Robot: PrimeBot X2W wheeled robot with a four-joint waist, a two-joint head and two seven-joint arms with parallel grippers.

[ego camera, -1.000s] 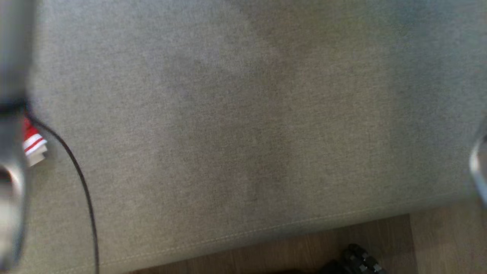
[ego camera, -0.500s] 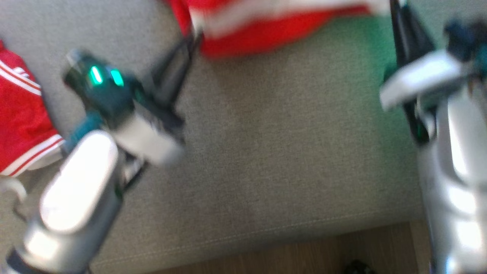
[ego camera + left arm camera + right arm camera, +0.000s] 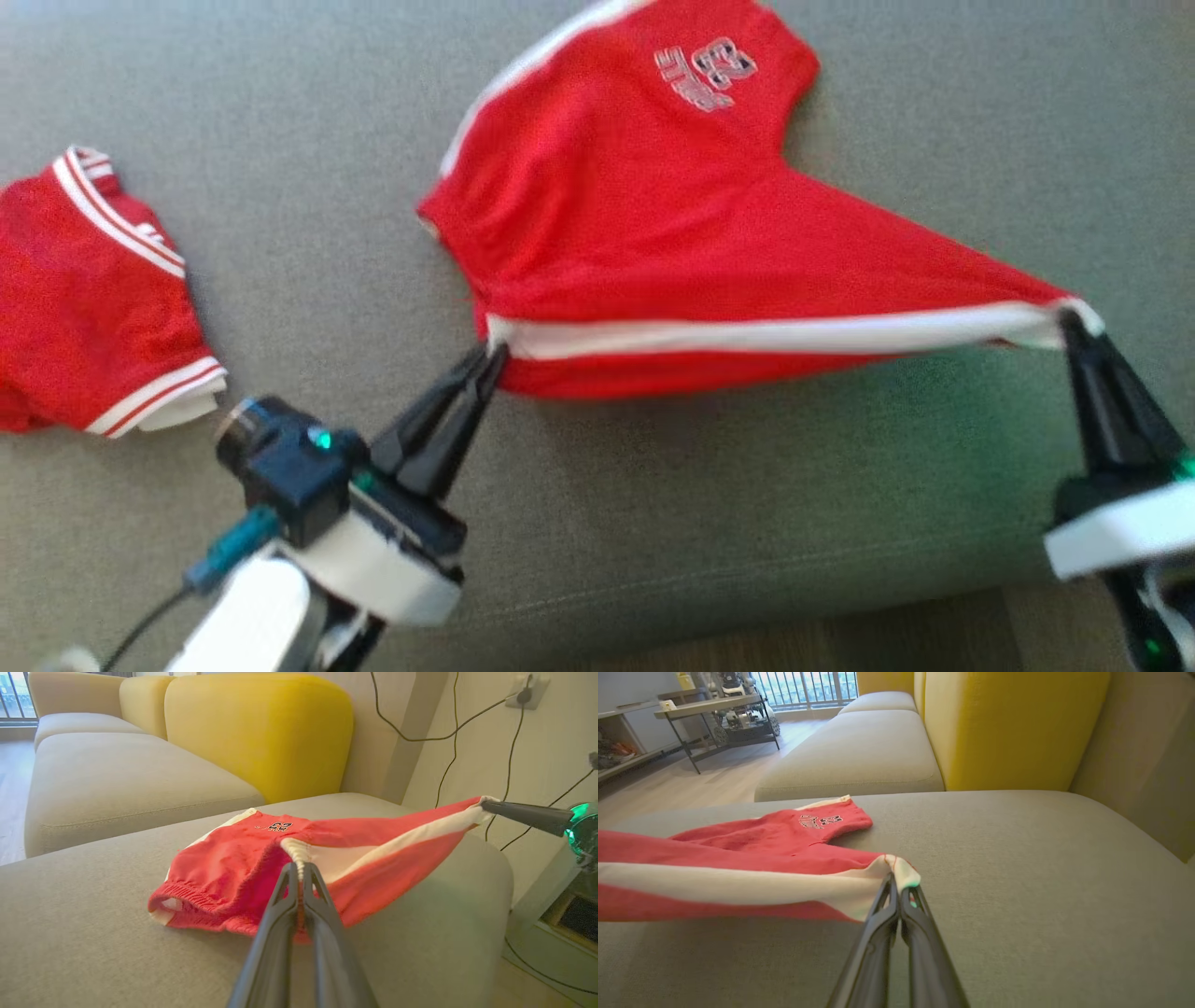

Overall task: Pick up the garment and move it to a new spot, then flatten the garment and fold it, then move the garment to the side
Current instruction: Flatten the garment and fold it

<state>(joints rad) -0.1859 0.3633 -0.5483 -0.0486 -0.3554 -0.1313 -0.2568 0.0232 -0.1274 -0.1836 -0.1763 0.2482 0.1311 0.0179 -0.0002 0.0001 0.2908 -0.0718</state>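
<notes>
1. The left gripper (image 3: 492, 355) has its fingers pressed together on the waist end of the white side stripe of the red garment (image 3: 653, 224).
2. The right gripper (image 3: 1072, 322) is likewise clamped on the stripe's leg-hem end. The stripe is taut between them, its right end lifted above the grey cushion (image 3: 280, 187).
3. The garment's far part rests on the cushion.
4. A second red garment (image 3: 84, 289) lies well apart at the left, cut off by the frame. The printed number on the held garment is 23.

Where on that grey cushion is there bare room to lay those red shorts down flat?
Bare grey fabric cushion runs between the stretched red white-trimmed shorts and the front seam. Crowded leftwards, beside the second red garment.
</notes>
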